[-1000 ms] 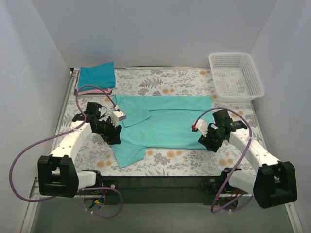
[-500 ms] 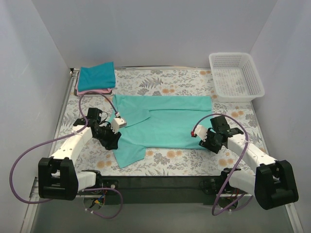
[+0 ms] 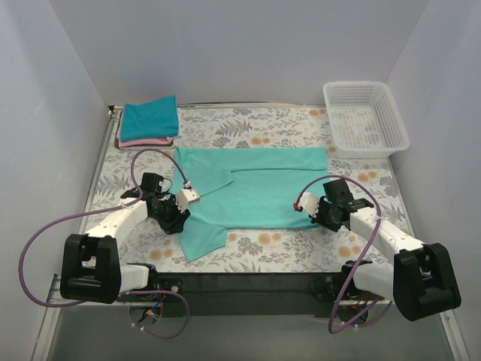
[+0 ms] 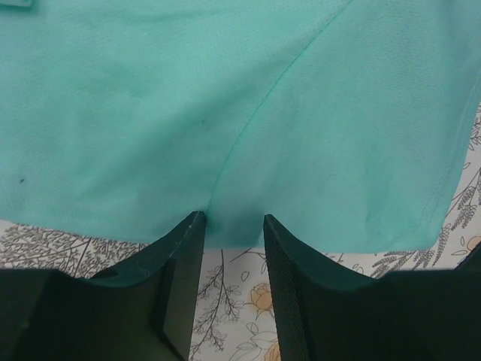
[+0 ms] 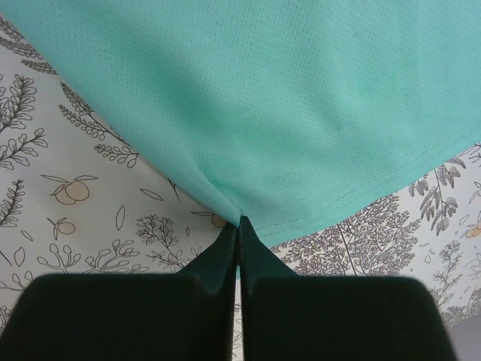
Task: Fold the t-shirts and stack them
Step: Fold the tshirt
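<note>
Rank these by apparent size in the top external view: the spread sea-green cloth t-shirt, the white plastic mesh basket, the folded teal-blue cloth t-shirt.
1. spread sea-green cloth t-shirt
2. white plastic mesh basket
3. folded teal-blue cloth t-shirt, clearly the smallest

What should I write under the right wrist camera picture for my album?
Right end effector pinching the edge of a sea-green t-shirt on a floral tablecloth.

Setting: robot test booth, probably a lab. Plain white walls (image 3: pixel 240 53) are enclosing a floral-covered table (image 3: pixel 248 128) on three sides. A left arm (image 3: pixel 120 219) and right arm (image 3: pixel 391 239) are standing bolted at the table's near edge, with purple cables (image 3: pixel 21 263) looping beside it.
</note>
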`<state>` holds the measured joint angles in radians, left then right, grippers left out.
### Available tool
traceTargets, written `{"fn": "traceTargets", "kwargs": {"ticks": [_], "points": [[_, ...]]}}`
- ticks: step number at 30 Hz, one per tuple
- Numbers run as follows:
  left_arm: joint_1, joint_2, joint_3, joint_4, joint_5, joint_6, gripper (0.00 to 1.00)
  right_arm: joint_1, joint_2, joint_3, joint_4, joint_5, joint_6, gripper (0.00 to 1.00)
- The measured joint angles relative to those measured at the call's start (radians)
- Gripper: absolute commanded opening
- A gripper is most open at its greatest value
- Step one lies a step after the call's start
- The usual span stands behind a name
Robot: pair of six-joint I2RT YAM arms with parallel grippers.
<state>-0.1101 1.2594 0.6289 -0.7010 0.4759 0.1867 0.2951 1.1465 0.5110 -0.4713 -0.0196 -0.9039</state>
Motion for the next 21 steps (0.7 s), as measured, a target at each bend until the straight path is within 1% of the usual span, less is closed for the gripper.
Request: {"fn": "traceTargets", "kwargs": {"ticks": [1,3,4,5,9,12,14,21], "points": [[-0.012,0.007,-0.01,0.012,-0.005,0.002,0.35,0.0,0.003,0.002,0.003,0.003,0.002,0.01],[-0.035,0.013,-0.027,0.04,-0.016,0.011,0.3,0.0,0.009,0.004,0.006,0.008,0.005,0.01],[-0.042,0.01,-0.031,0.051,-0.02,0.015,0.27,0.0,0.01,0.005,0.008,0.01,0.007,0.01],[-0.051,0.006,-0.037,0.065,-0.026,0.023,0.2,0.0,0.011,0.005,0.008,0.011,0.009,0.01],[-0.065,-0.039,-0.076,0.105,-0.051,0.065,0.08,0.0,0.01,0.005,0.008,0.013,0.01,0.01],[-0.069,-0.082,-0.098,0.089,-0.06,0.097,0.02,0.0,0.003,0.005,0.0,0.013,0.009,0.01],[-0.069,-0.113,-0.109,0.054,-0.068,0.112,0.0,0.0,-0.007,0.005,-0.021,0.013,0.009,0.01],[-0.069,-0.179,-0.111,-0.092,-0.073,0.12,0.0,0.0,-0.113,-0.005,-0.147,-0.019,0.008,0.01]]}}
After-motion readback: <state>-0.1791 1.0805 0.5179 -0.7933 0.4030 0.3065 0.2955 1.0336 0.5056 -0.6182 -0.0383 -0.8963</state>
